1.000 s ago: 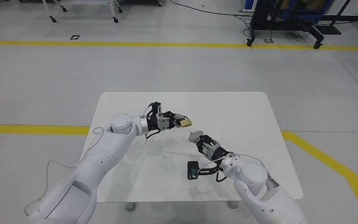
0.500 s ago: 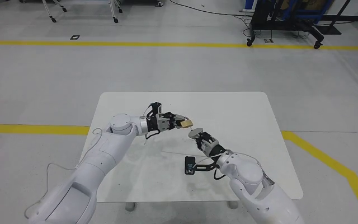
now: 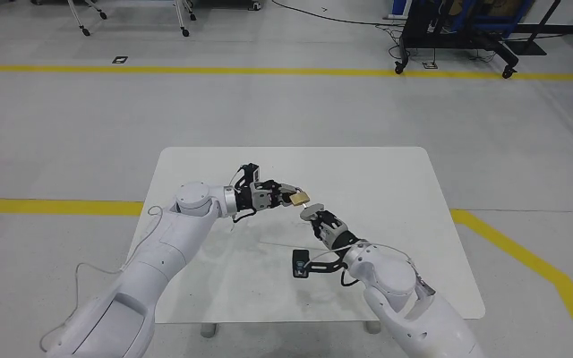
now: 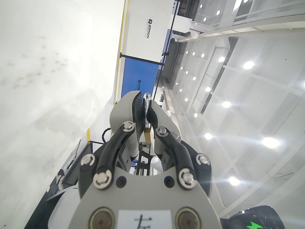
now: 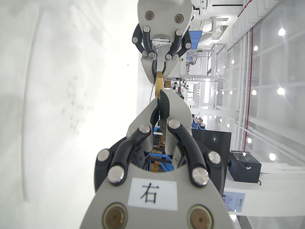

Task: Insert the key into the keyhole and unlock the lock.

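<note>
Two arms meet nose to nose over the middle of the table (image 3: 394, 179): the left gripper (image 5: 158, 73) clamps the lock (image 5: 159, 83), the right gripper (image 5: 159, 99) pinches the key (image 3: 308, 208), both in line

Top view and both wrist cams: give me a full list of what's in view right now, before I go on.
table: one, white, under both arms.
lock: one, brass, held above the table in the left tool, body sticking out past the fingertips toward the right tool.
key: one, silvery, pinched in the right tool, tip at the lock; mostly hidden, so I cannot tell whether it is in the keyhole.
floor tape: several strips, yellow, on the grey floor around the table.
wheeled frame: one, dark, far side of the room.
left tool: one, white and black, shut on the lock.
right tool: one, white and black, shut on the key.
</note>
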